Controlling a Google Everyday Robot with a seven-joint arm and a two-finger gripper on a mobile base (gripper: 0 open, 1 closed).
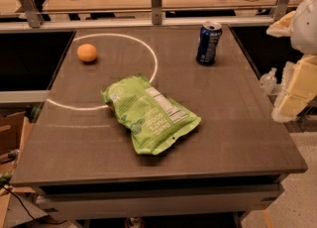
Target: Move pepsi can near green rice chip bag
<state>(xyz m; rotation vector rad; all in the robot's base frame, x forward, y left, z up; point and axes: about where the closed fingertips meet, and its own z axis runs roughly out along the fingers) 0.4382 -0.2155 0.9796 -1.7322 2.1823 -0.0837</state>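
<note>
Three things lie on my dark, matte tabletop. Nearest, well left of the gripper, the green rice chip bag sprawls flat and crinkled, glossy lime with a white label panel. The gripper, blocky and cream-coloured, hangs off the table's right edge; whether it is parted or closed I cannot tell. Farther back and left of it, the pepsi can stands upright, a dark blue cylinder with a silver top, well apart from the bag. Far left, a round orange sits inside a thin white ring.

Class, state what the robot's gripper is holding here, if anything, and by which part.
Nothing visibly: the gripper is beside the right edge of the table, apart from the pepsi can, which stands free.
</note>
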